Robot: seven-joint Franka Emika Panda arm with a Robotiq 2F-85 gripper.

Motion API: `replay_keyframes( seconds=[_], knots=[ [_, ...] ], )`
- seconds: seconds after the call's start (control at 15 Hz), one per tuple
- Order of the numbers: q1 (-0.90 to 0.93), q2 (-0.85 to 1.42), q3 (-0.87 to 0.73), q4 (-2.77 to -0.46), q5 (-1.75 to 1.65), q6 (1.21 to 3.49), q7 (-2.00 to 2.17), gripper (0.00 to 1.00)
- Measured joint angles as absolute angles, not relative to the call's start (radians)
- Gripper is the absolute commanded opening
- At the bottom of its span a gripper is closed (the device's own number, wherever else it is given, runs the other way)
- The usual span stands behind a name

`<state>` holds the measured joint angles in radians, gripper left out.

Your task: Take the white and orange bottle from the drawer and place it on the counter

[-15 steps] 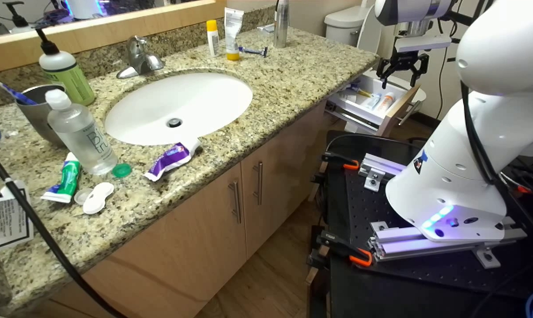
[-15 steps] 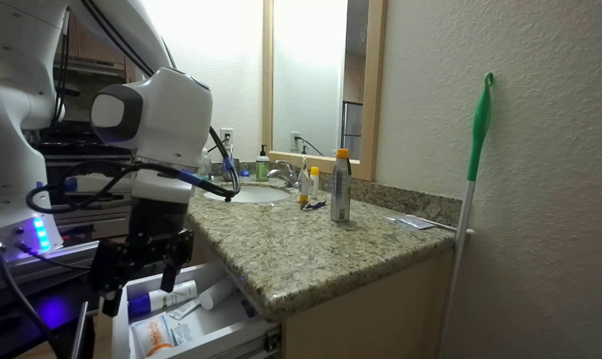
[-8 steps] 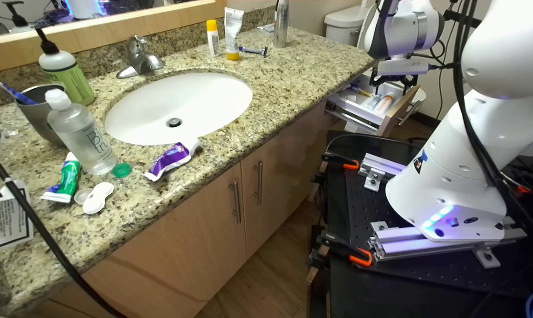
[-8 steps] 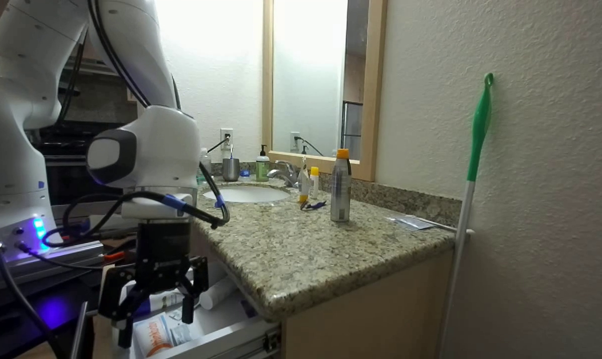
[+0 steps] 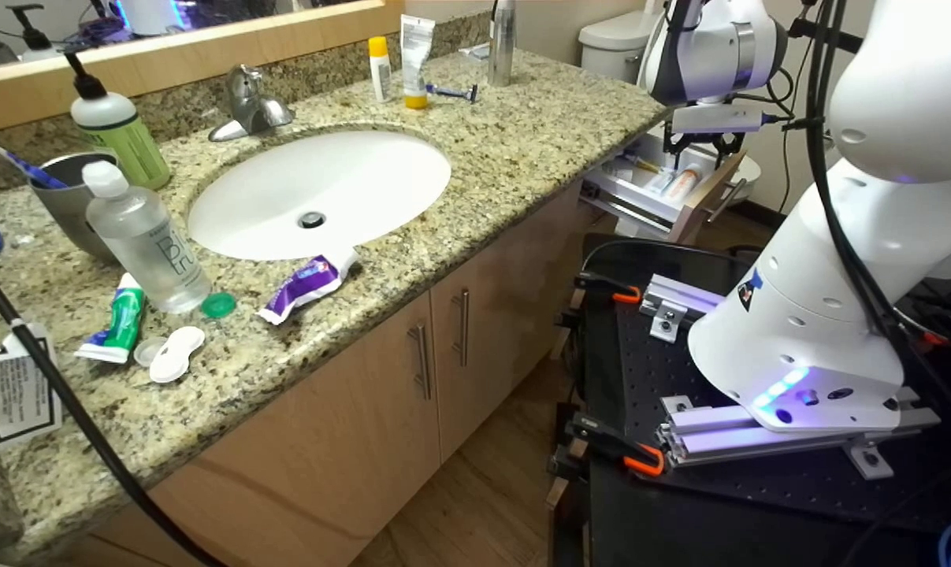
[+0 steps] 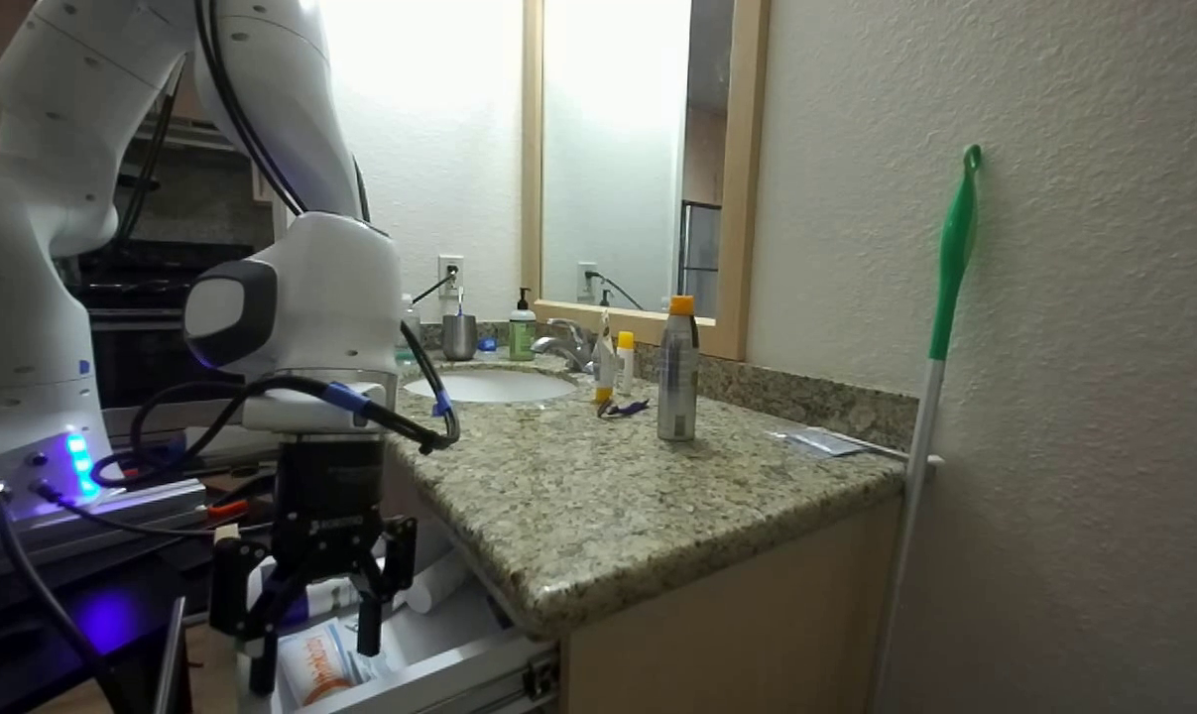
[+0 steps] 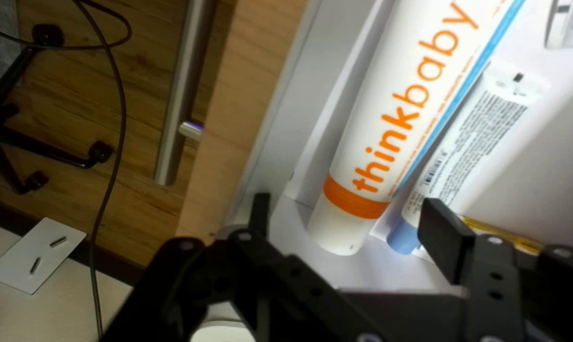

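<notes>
Gripper (image 6: 316, 652): jaws spread, over the drawer (image 7: 248, 95).
White and orange bottle (image 7: 400, 128): lying in the drawer, left of the blue-capped tube (image 7: 462, 156) in the wrist view.
Counter (image 6: 578, 506): in an exterior view, silver can (image 6: 677, 382) upright, right of the sink (image 6: 489, 387).
</notes>
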<state>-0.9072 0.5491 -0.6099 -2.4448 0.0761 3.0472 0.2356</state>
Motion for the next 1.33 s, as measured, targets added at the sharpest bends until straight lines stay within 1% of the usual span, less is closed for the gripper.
replay_keyframes(
  seconds=[0.13, 0.33, 0.4, 0.47, 0.67, 0.93, 1.33],
  knots=[
    [-0.9, 0.554, -0.614, -2.441, 0.088, 3.046, 0.236, 0.92],
    [-0.899, 0.556, -0.614, -2.44, 0.089, 3.046, 0.236, 0.93],
    [-0.899, 0.556, -0.614, -2.44, 0.089, 3.046, 0.236, 0.98],
    [-0.899, 0.556, -0.614, -2.44, 0.089, 3.046, 0.236, 1.0],
    [-0.897, 0.555, -0.614, -2.439, 0.094, 3.031, 0.227, 1.0],
    [-0.892, 0.544, -0.622, -2.423, 0.092, 2.925, 0.191, 1.0],
    [-0.892, 0.544, -0.623, -2.419, 0.093, 2.92, 0.19, 1.0]
  ],
)
